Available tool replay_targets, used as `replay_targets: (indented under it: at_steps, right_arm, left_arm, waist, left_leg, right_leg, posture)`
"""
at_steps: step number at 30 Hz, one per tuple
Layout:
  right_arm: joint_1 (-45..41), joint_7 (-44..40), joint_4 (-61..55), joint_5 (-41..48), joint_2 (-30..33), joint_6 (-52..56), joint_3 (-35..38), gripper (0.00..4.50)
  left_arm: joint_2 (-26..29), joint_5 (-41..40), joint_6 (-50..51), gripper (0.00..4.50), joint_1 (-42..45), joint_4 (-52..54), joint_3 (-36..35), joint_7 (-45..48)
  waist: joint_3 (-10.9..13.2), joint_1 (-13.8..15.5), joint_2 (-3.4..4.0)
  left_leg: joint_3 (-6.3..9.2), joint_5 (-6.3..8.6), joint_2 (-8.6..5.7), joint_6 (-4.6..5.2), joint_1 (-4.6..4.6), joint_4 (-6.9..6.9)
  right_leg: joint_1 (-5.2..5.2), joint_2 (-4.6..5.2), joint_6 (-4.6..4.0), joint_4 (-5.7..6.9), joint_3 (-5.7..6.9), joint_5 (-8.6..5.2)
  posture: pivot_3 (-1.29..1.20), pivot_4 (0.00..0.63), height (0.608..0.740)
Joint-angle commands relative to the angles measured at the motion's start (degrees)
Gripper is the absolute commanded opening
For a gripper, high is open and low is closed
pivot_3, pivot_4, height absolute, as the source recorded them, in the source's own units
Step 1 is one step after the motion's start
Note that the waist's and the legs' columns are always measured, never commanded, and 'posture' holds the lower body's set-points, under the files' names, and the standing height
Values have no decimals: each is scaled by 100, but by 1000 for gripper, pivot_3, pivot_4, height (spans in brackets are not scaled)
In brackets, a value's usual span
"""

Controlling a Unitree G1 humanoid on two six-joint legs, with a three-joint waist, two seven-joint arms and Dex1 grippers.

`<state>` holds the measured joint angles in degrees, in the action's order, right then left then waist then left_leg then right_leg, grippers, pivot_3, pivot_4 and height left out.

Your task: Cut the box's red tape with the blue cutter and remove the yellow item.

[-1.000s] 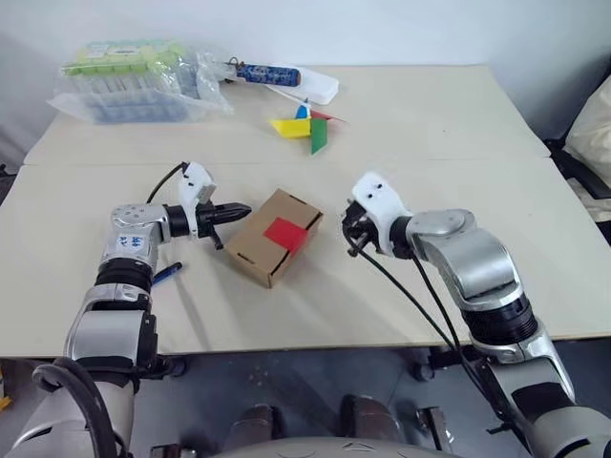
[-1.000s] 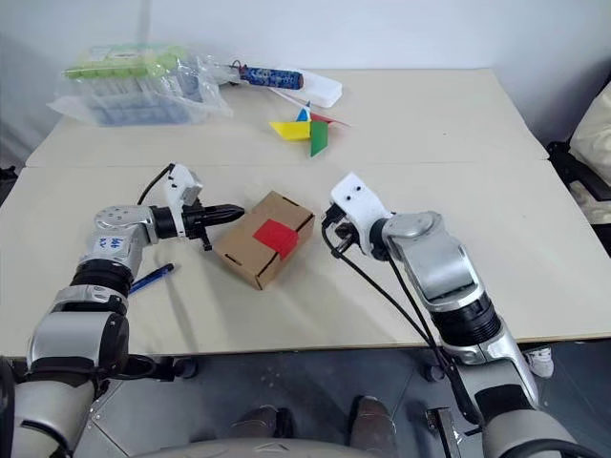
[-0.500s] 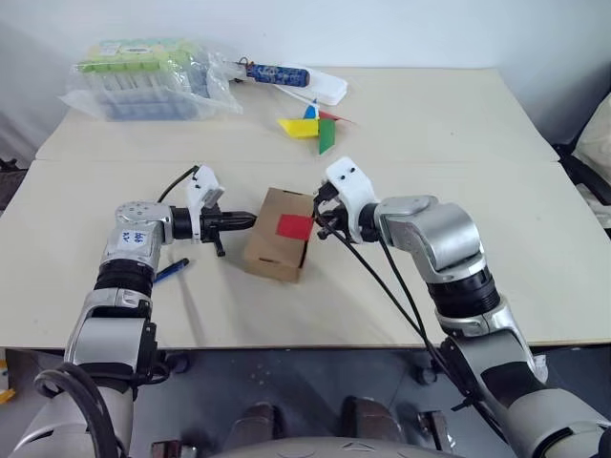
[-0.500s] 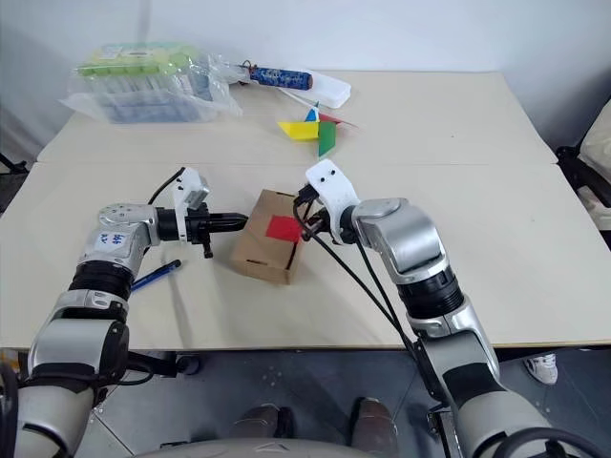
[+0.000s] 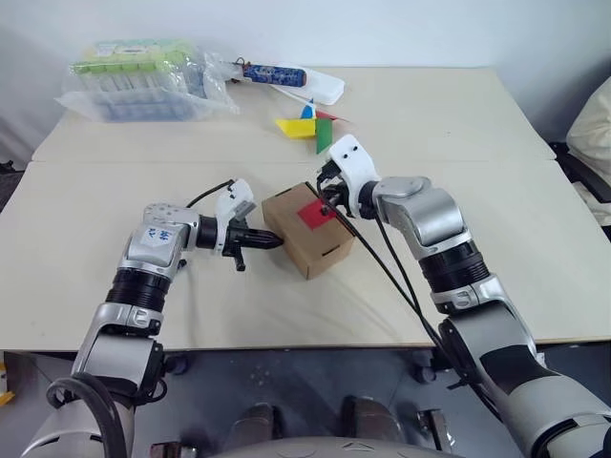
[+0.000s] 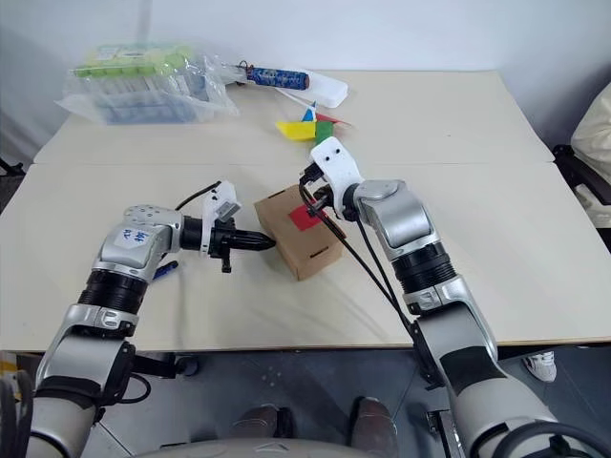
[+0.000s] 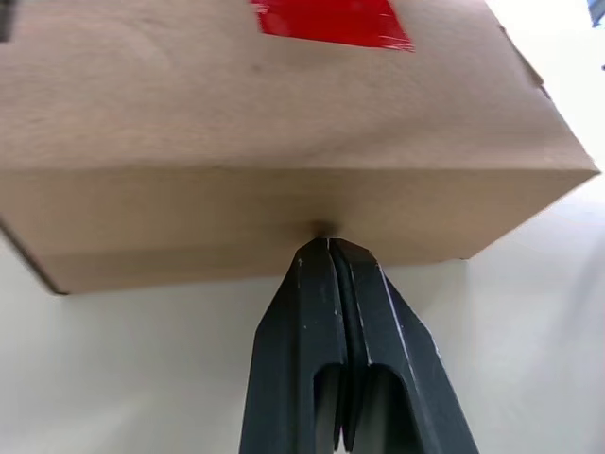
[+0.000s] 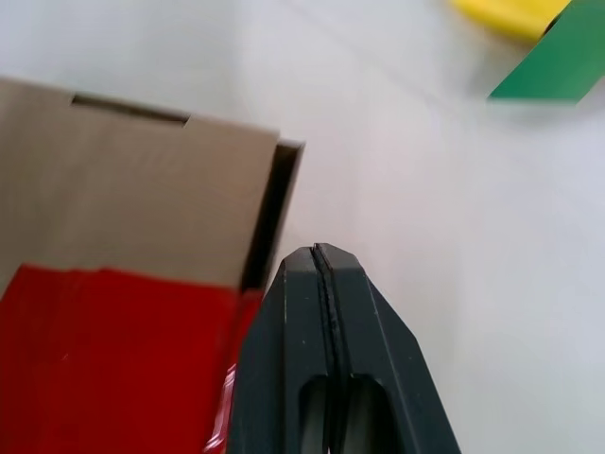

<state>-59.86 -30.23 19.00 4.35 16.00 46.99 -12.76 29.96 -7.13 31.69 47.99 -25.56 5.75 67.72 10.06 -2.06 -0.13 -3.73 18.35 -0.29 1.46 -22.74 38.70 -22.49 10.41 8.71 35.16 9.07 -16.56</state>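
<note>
At frame centre we are seeing the box (image 5: 307, 232), plain brown cardboard, sitting skewed on the worktop (image 5: 477, 143), the red tape (image 5: 318, 214) lying across its top edge. Our left hand (image 5: 274, 242), pinched empty, is touching its side; our right hand (image 5: 322, 190), likewise closed, is meeting the tape.

My two head eyes look forward and down over the table (image 5: 458, 143), sharing the box (image 5: 307, 230) between my arms. My left wrist camera sits close against the box's side, my right one close over its red tape (image 8: 113, 359) and lid edge.
</note>
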Motion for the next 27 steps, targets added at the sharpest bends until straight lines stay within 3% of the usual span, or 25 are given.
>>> replay_targets:
  at_steps: [1,6,15,19,27]
  right_arm:
    - [-29,60,-670,-60,348,81,296,0]
    - [360,-3,-2090,84,965,1273,505,0]
    - [1299,-346,-4807,966,2236,4249,206,0]
    - [2026,22,-5252,1421,1847,4551,352,0]
    - [2182,909,-4925,1713,1148,4551,519,0]
  left_arm:
    - [369,-158,35,18,11,120,-323,-110]
    - [798,-127,-421,18,159,-479,-612,-341]
    - [227,-47,-2496,18,1099,-2752,-873,-940]
    - [-423,146,-3615,18,1502,-3824,-831,-1416]
    - [-863,438,-4078,18,1928,-4683,-814,-1749]
  waist:
    - [0,2,0]
    - [0,38,1]
    - [2,187,-4]
    - [-4,238,-17]
    - [5,175,-32]
  left_leg:
    - [1,0,0,0,-2,1]
    - [4,0,1,0,-4,-1]
    - [7,1,-5,5,-40,41]
    - [9,1,-6,5,-37,41]
    - [-1,-2,-4,9,-39,40]
  right_leg:
    - [0,0,0,-2,0,0]
    - [-4,0,0,-2,0,0]
    - [-7,1,0,-12,2,0]
    - [-2,1,0,-9,5,0]
    - [-12,-1,0,-7,2,0]
  posture:
    - [0,150,740]
    - [0,150,740]
    - [0,150,740]
    - [0,150,740]
    - [0,150,740]
